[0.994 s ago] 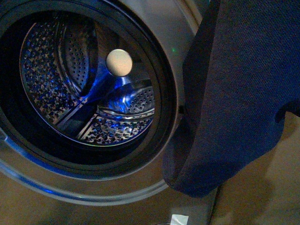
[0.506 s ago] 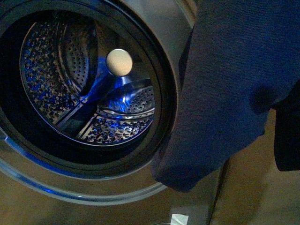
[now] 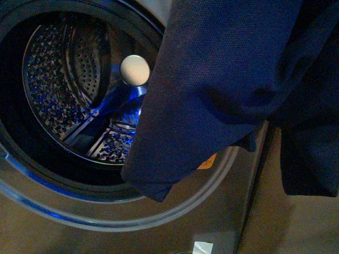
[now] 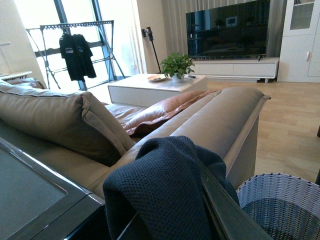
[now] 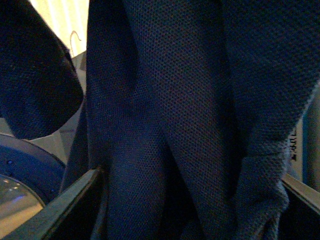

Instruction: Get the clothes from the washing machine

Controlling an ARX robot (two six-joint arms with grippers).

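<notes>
Change since half a second ago: the clothes (image 3: 222, 90) have swung leftward across the washing machine (image 3: 47, 211). I now log them covering the right part of the drum opening, hem hanging over the door ring. An orange sticker (image 3: 208, 162) newly shows under the fold.

Drum (image 3: 63, 79), left: perforated steel, blue-lit, with a pale round disc (image 3: 134, 70) just beside the cloth's edge. Far right: a darker fold hangs lower.

Room, left wrist view:
- drying rack (image 4: 75, 30) carrying a black shirt (image 4: 76, 50)
- tan sofa (image 4: 55, 115) with a pink cushion (image 4: 165, 107)
- low white surface (image 4: 145, 90) bearing a plant (image 4: 176, 64)
- television (image 4: 227, 27)
- woven basket (image 4: 280, 200) on the wood floor (image 4: 290, 130)

Item, left pincer (image 4: 160, 215): navy knit is draped over it and blocks my view, so I cannot tell its grip.

Item, right pincer (image 5: 180, 200): grey bars show at both lower edges with cloth filling everything between. I cannot tell whether it pinches.
</notes>
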